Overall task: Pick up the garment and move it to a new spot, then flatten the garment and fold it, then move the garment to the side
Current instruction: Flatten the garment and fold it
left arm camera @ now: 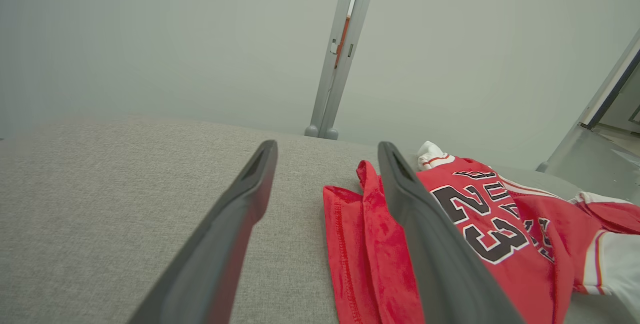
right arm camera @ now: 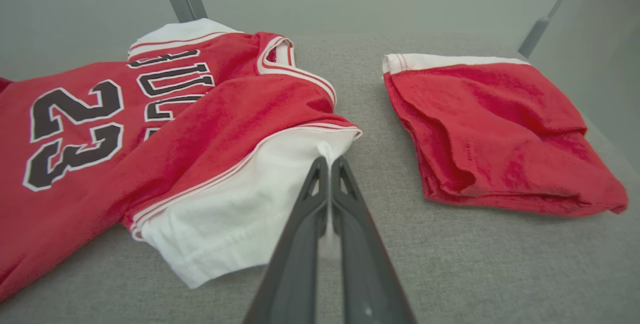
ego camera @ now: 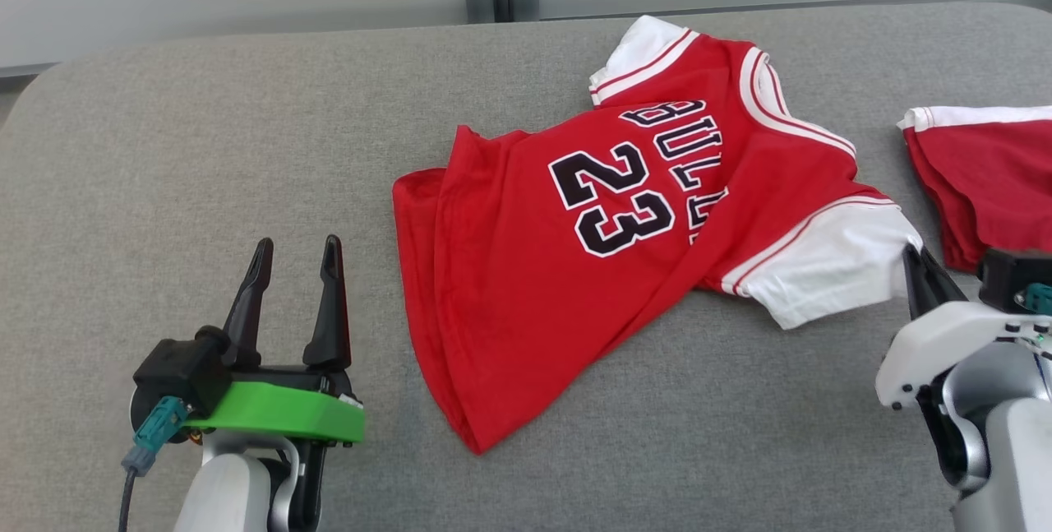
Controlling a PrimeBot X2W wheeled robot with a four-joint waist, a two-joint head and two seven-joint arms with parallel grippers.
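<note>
Right gripper (right arm camera: 330, 163) pinches the jersey (ego camera: 526, 302) sleeve (right arm camera: 235, 209) at its tips; soft, light cloth, it will likely sag. Left gripper (ego camera: 297, 246) stands open, the hem (left arm camera: 334, 234) just beside it.

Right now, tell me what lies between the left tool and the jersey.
Bare grey surface, in the head view; the left tool stands apart from the jersey.

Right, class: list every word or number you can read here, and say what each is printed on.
"23": on the red jersey, black with white edging.
"BULL": beside the number on the jersey; further letters are lost in a fold.
Other red garment: a tiny mark, too small to read.
</note>
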